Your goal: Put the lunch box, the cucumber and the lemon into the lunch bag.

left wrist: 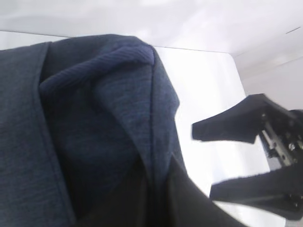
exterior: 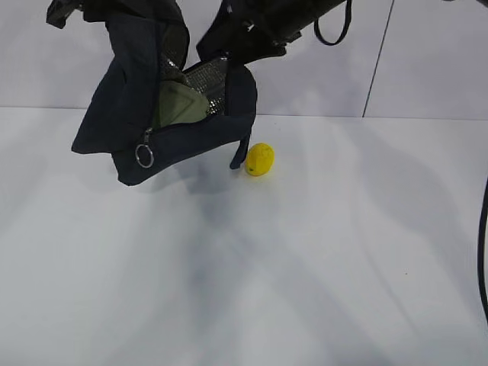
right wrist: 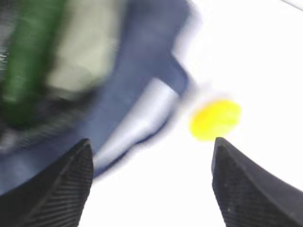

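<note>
Both arms high at the top edge; right pincer (right wrist: 151,184) wide open, left pincer (left wrist: 227,161) with jaws nearly closed.

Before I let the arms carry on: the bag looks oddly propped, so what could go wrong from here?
1. The lunch bag is tilted, mouth facing forward; the lunch box showing in the opening might slide out.
2. The lemon lies on the table right beside the bag's strap; being round, it could roll if nudged.
3. The right wrist view is blurred, so aiming the open right gripper at the lemon may be unreliable.
</note>
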Motion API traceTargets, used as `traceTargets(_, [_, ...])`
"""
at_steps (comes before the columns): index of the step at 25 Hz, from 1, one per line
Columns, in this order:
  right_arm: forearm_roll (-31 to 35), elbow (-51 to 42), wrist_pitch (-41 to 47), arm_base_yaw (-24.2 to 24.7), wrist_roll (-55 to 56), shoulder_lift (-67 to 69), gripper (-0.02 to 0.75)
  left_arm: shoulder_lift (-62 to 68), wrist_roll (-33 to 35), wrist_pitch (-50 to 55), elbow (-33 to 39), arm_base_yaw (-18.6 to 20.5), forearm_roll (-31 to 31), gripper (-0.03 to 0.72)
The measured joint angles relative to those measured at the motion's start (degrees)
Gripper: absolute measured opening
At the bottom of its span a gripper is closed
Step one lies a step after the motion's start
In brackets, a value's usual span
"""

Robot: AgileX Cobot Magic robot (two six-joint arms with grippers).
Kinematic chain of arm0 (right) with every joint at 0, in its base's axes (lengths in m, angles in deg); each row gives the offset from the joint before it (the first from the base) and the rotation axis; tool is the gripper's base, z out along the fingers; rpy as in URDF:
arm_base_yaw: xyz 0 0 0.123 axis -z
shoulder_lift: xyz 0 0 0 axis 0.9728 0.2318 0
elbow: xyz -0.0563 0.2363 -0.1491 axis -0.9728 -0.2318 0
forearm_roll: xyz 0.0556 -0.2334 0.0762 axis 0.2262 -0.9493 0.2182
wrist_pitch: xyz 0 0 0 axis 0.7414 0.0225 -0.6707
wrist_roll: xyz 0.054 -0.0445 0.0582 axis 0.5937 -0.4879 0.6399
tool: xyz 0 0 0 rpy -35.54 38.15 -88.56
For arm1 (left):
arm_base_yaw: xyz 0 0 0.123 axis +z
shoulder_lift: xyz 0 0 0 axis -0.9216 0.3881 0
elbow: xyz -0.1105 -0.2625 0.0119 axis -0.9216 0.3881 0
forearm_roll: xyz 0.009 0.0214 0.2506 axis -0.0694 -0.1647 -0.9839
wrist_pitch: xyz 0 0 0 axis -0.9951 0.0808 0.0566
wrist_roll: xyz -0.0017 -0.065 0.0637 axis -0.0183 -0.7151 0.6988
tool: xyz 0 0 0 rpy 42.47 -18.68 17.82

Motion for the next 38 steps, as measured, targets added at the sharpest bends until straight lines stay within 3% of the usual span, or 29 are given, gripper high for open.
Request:
traceTargets(8, [-20.77, 0.0, 0.89, 0.0, 14.05, -1.16, 0.584, 0.0, 0.0, 0.91, 0.0, 4.48, -1.08, 0.008])
traceTargets(16, [-30.54, 0.0, 1.12, 0.0, 27.94, -0.87, 0.584, 0.0, 0.0, 3.36, 0.0, 9.08, -1.95, 0.008])
traceTargets(21, [-29.09, 0.1, 1.12, 0.0, 38.15, 3.92, 0.583, 0.0, 0.02, 3.95, 0.0, 9.3, -2.2, 0.008])
traceTargets(31, [-26.19, 0.1, 0.78, -0.14, 41.13, 10.34, 0.583, 0.0, 0.12, 5.46, 0.0, 9.3, -2.2, 0.008])
traceTargets(38, [-26.53, 0.1, -3.96, -0.74, 41.35, 11.62, 0.583, 0.0, 0.12, 5.46, 0.0, 9.3, -2.2, 0.008])
